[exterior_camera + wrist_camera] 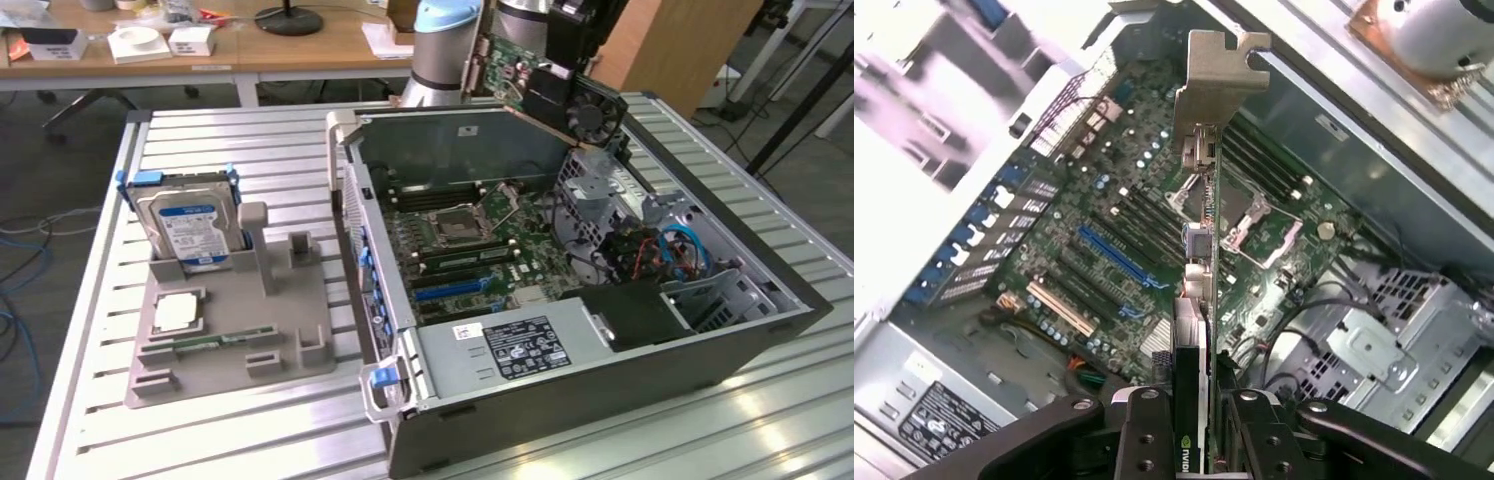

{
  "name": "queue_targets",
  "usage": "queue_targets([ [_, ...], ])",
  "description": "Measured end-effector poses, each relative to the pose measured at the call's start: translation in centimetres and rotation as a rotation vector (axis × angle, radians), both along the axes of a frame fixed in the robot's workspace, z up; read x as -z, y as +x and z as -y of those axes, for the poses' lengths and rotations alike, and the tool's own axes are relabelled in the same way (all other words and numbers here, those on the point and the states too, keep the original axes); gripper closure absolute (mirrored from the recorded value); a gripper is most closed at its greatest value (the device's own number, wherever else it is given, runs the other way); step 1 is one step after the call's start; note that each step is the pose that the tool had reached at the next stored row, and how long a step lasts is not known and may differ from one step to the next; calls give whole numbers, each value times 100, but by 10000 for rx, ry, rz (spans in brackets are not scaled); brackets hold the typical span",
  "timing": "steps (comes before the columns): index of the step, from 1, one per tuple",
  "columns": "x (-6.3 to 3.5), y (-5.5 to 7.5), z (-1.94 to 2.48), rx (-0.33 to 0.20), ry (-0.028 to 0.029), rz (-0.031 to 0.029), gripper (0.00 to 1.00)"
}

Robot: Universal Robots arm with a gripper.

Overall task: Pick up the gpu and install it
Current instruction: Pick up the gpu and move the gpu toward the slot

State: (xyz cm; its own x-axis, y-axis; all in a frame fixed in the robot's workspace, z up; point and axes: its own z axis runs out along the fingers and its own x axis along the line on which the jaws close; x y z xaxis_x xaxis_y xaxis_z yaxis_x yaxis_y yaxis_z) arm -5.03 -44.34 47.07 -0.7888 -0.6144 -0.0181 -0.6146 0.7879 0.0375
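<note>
The gpu (534,80), a green board with a dark fan face, hangs tilted above the far rim of the open computer case (601,380). My gripper (581,25) is shut on its upper edge. In the wrist view the gpu (1199,300) shows edge-on between my black fingers (1144,435), with my gripper (1199,445) clamped on it and its metal bracket (1214,70) at the far end. Beneath it lies the motherboard (1104,220) with a long blue slot (1116,255). The card hangs well clear of the board.
A grey holder tray (227,370) sits at the exterior view's left, carrying a silver hard drive with a blue label (194,225), a processor chip (178,312) and a memory stick (214,343). Inside the case are a drive cage and cables (667,250). A wooden desk (267,50) stands behind.
</note>
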Motion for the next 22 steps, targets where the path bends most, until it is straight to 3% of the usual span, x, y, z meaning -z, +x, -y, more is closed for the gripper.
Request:
queue_targets([
  [22,9,0,0,-3999,-1,0,74],
])
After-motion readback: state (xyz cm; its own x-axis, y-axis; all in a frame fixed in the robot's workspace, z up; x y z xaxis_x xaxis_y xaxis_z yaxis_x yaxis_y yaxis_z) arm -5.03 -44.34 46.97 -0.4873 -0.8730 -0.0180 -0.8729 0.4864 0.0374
